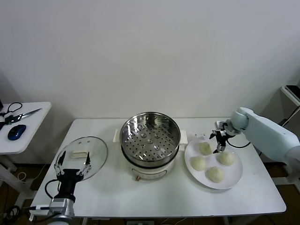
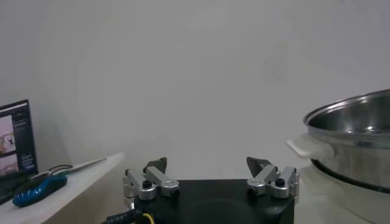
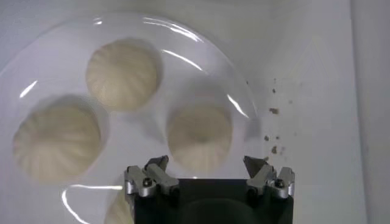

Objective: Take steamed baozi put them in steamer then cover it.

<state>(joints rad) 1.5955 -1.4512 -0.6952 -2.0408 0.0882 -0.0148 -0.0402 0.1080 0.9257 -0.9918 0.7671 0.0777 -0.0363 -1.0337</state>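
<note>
1. Baozi [image 1: 198, 162], four of them, sit on a white plate [image 1: 236, 176] at the right of the bench [image 1: 140, 197], none touching another.
2. Steamer [image 1: 150, 136] stands upright mid-bench, just left of the plate, its perforated tray bare and its mouth facing up.
3. Cover [image 1: 82, 157] lies flat on the bench left of the steamer, handle up; the handle's long axis runs roughly left to right.
4. Right hand [image 1: 218, 139] hangs over the plate's far edge beside the farthest bun, pointing down, fingers apart and holding nothing.
5. Left hand [image 1: 72, 162] sits over the cover's near edge, fingers spread wide, gripping nothing.
</note>
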